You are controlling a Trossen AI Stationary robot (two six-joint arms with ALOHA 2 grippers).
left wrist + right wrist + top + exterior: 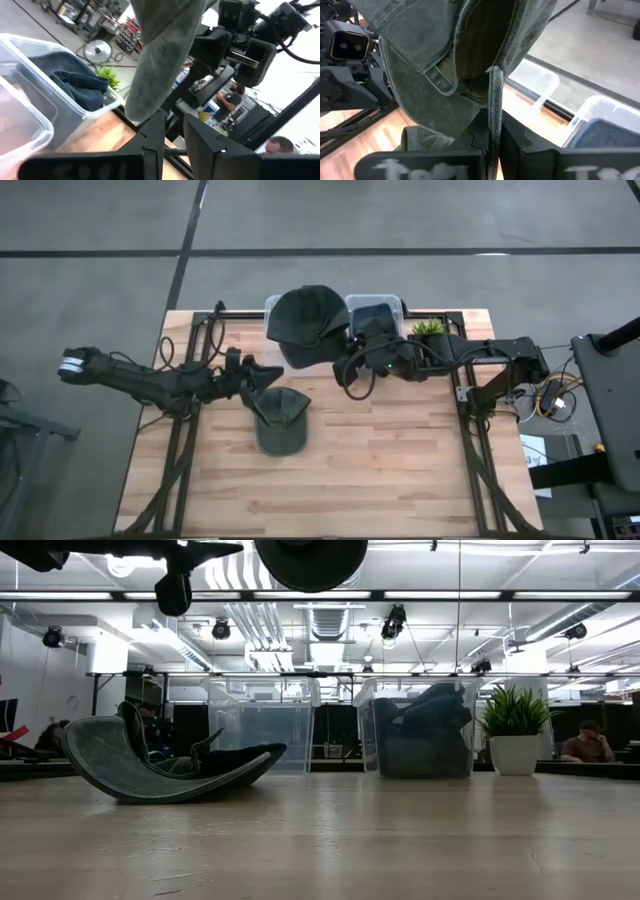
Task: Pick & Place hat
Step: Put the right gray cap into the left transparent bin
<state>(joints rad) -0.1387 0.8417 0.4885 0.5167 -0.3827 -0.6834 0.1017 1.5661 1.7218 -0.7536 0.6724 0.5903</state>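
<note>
Hat number 1, a dark green cotton cap [305, 320], hangs clenched in the right pincer [350, 345] above the 2 clear plastic bins [390, 306]. The left pincer [265, 377] grasps a second green cap [280, 418] on the wooden surface [400, 460].

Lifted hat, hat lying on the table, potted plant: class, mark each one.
lifted hat [305, 320], high view, on its crown.
hat lying on the table [280, 420], high view, on its crown.
potted plant [516, 712], low view, on its leaves.
</note>
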